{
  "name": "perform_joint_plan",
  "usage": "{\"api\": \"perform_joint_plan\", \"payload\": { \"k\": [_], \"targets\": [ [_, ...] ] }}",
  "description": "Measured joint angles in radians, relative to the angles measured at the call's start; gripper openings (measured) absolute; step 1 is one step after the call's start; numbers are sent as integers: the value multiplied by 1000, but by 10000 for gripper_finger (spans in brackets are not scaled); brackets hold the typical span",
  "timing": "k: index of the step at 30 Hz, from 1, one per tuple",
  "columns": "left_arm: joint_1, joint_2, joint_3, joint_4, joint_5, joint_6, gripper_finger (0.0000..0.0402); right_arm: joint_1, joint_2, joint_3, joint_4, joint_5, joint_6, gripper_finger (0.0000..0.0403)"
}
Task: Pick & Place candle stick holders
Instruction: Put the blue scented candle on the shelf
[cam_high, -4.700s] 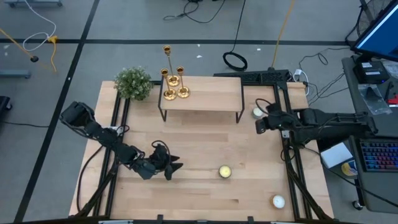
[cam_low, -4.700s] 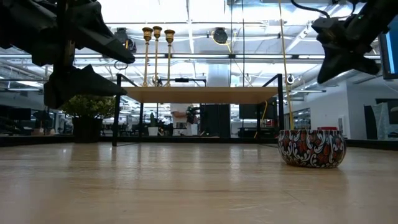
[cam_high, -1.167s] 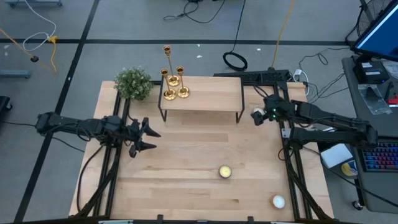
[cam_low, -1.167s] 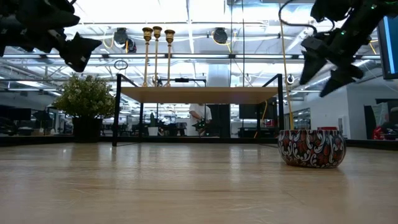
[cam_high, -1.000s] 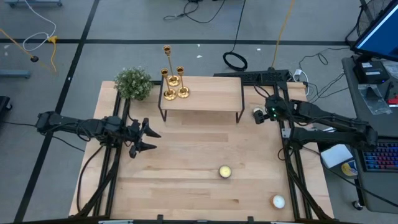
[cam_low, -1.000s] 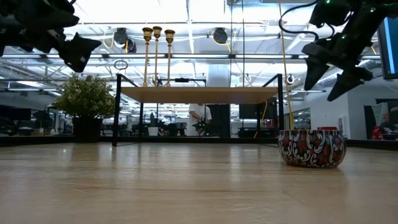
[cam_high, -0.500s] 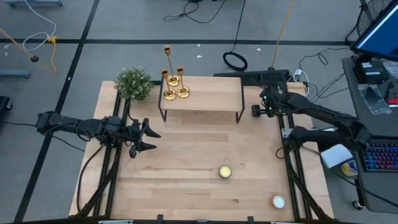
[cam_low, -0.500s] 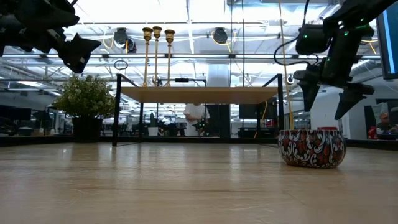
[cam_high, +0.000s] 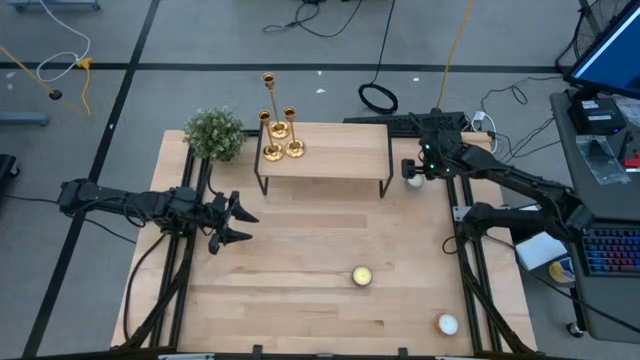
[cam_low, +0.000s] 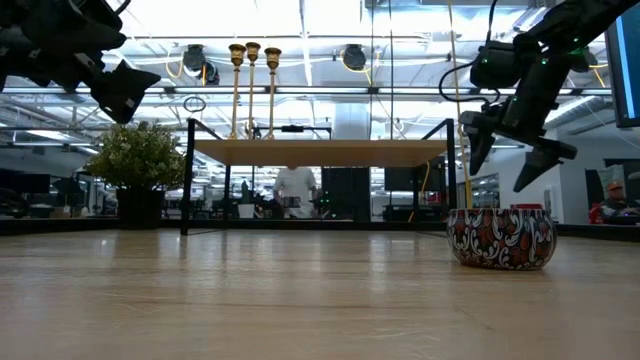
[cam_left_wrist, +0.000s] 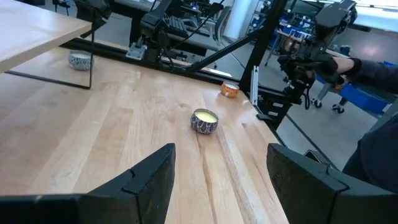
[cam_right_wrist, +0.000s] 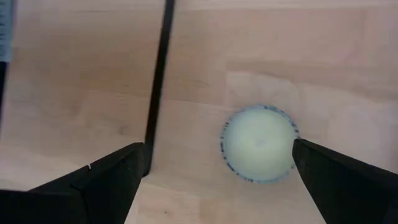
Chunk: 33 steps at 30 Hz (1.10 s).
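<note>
Three gold candle stick holders (cam_high: 280, 135) of differing heights stand on their round bases at the left end of a raised wooden shelf (cam_high: 330, 152); the low view shows their cups (cam_low: 253, 50) side by side. My left gripper (cam_high: 236, 222) hovers open over the table's left part, level and pointing right, far from them; its wrist view shows its fingers (cam_left_wrist: 221, 180) with nothing between them. My right gripper (cam_high: 408, 170) hangs open by the shelf's right end, pointing down over a white candle tin (cam_right_wrist: 259, 143) without touching it.
A potted green plant (cam_high: 214, 133) stands left of the shelf. A patterned candle tin (cam_high: 361, 276) sits mid-table toward the near edge, and another tin (cam_high: 447, 323) near the right front corner. A shelf leg (cam_right_wrist: 158, 81) stands close beside my right gripper. A person shows beyond the table (cam_left_wrist: 373, 68).
My right gripper has moved toward the table's far edge and toward the shelf's right end, tipping from a slant to point down over the white candle tin. Its fingers have opened wide.
</note>
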Motion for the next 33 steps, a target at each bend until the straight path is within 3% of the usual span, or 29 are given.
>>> {"api": "perform_joint_plan", "payload": {
  "k": [33],
  "targets": [
    [0, 0, 0, -8, 0, -4, 253, 0, 0, 0, 39, -17, -114, 400]
  ]
}}
